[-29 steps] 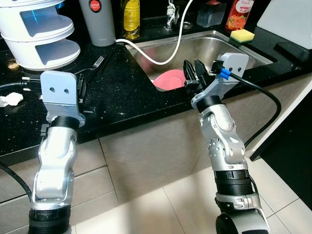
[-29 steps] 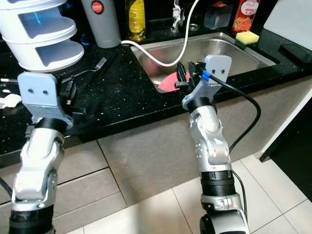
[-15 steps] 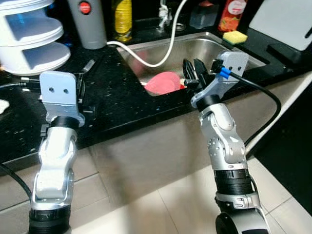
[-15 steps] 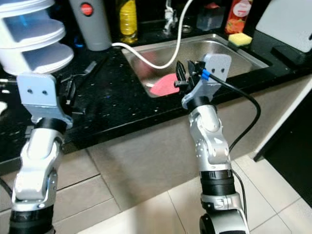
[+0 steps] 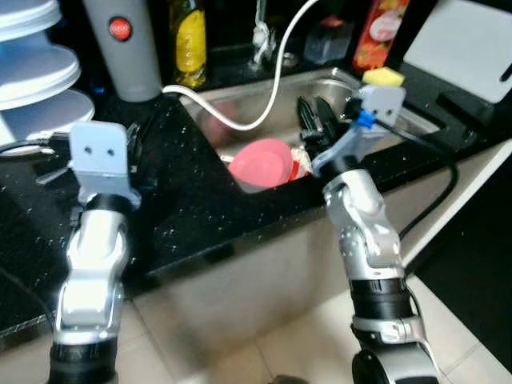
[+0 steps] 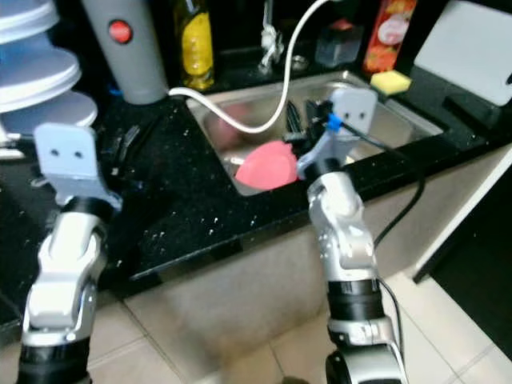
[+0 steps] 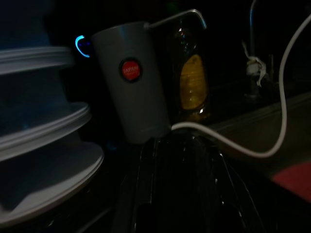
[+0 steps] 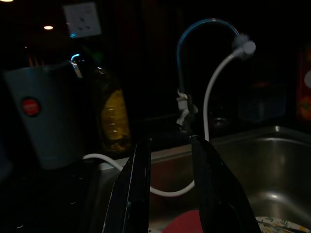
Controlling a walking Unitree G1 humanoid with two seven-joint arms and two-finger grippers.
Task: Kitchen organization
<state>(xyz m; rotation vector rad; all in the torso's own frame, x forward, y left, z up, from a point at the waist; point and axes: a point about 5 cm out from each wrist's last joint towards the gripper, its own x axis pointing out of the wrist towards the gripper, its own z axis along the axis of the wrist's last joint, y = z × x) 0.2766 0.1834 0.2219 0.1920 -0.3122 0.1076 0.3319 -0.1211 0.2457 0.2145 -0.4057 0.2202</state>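
A pink plate (image 5: pixel 260 160) lies in the steel sink (image 6: pixel 256 108), with something patterned (image 8: pixel 277 224) beside it. My right gripper (image 5: pixel 314 120) hangs over the sink's front edge just right of the plate. It is open, and both black fingers (image 8: pixel 133 189) stand apart with nothing between them. My left gripper (image 5: pixel 132 146) is held low over the black counter (image 5: pixel 184 200), left of the sink. It points at a grey canister with a red badge (image 7: pixel 131 80). A dark utensil (image 6: pixel 128 140) lies blurred on the counter near it.
A white hose (image 5: pixel 272 88) loops from the tap into the sink. A yellow bottle (image 5: pixel 190 40), red bottle (image 5: pixel 380 28) and yellow sponge (image 5: pixel 382 77) line the back. A white tiered appliance (image 5: pixel 36 72) stands far left, a white board (image 5: pixel 464 44) far right.
The whole view has shifted and blurred as I come closer to the counter. My right gripper now reaches farther over the sink edge, farther from the pink plate. Neither gripper has changed its hold.
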